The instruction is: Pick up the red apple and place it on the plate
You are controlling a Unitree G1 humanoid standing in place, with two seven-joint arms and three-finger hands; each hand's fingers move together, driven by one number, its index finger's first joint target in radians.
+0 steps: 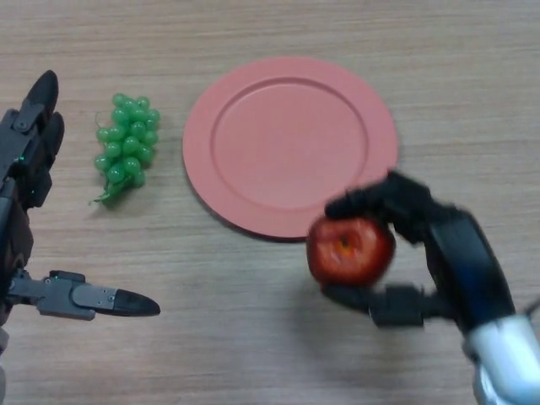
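A red apple (349, 249) is held in my right hand (439, 245), whose fingers and thumb curl round it from the right. The apple sits just over the near edge of the pink plate (290, 143), which lies at the middle of the table with nothing on it. My left hand (34, 152) hovers at the far left with its fingers straight and its thumb stretched out toward the right, holding nothing.
A bunch of green grapes (126, 145) lies on the wooden table (472, 84) between my left hand and the plate.
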